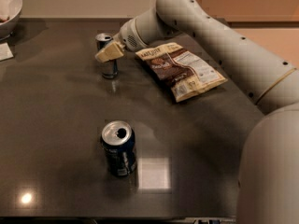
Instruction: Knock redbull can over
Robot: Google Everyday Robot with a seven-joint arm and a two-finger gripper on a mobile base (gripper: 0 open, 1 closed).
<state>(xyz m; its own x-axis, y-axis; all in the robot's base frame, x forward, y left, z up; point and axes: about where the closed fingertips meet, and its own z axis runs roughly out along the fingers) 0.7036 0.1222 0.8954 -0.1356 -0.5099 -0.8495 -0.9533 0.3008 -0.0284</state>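
The redbull can (108,67) stands upright at the far middle of the dark table (56,111), slim with a silver top. My gripper (109,52) reaches in from the right and sits right in front of the can's upper half, covering its middle. Its cream-coloured tip points left and appears to touch the can. Only the can's top and its lower part show.
A wider dark navy soda can (119,148), opened, stands upright near the front middle. A snack bag (180,69) lies flat to the right of the redbull can, under my arm. A white bowl (8,9) sits at the far left corner, a paper scrap (5,52) beside it.
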